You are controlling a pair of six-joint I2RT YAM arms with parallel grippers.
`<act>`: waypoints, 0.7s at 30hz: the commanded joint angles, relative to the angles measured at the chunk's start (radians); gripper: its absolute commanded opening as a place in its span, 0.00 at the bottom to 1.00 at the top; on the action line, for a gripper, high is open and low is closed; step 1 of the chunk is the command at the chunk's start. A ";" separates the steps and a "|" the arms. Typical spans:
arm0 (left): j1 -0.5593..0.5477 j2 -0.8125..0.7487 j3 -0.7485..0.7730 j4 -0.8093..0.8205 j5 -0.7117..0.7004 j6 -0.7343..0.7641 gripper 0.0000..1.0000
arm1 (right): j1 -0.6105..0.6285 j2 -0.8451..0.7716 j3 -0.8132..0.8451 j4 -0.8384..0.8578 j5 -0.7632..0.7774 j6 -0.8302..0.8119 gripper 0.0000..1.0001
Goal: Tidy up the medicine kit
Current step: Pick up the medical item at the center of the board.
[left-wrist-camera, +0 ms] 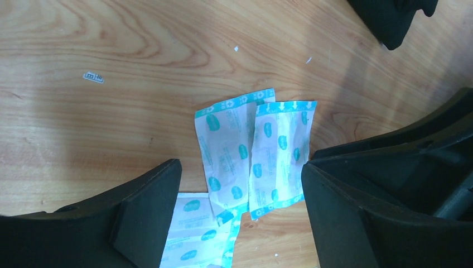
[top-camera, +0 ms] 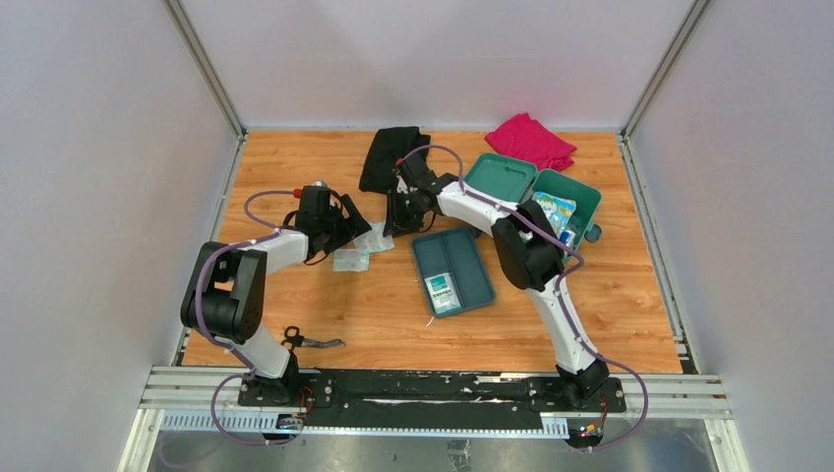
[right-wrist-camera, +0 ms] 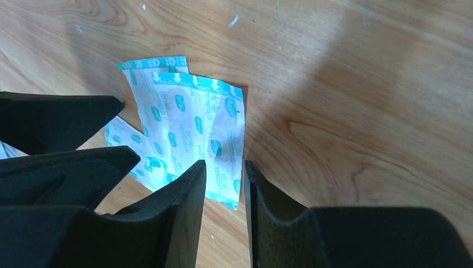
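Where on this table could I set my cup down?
Bare wood lies between the tray and the near edge, from the scissors to the right arm, and right of that arm. Crowded: the middle, where left gripper and right gripper hang over plaster packets by the black cloth.

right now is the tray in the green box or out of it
Out: the tray, one packet in it, lies flat on the table, beside the open green box.

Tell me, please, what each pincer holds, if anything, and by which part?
Nothing is held. The left pincer hangs open over the plaster packets; the right pincer straddles a corner of the top packet, unclamped.
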 commanded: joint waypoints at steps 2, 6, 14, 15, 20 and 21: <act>0.008 0.042 -0.014 -0.006 0.039 0.014 0.83 | -0.013 0.060 0.037 -0.023 -0.052 0.029 0.33; 0.008 0.034 -0.046 0.013 0.050 0.007 0.81 | -0.014 0.060 0.032 -0.009 -0.068 0.043 0.27; 0.008 0.034 -0.065 0.021 0.068 0.010 0.75 | -0.013 0.086 0.034 0.043 -0.126 0.071 0.18; 0.008 0.034 -0.065 0.021 0.071 0.010 0.73 | -0.014 0.088 0.033 0.050 -0.128 0.074 0.18; 0.008 0.035 -0.070 0.023 0.078 0.013 0.65 | -0.015 0.099 0.033 0.085 -0.143 0.097 0.16; 0.008 0.033 -0.070 0.024 0.078 0.013 0.64 | -0.017 0.099 0.032 0.092 -0.143 0.100 0.16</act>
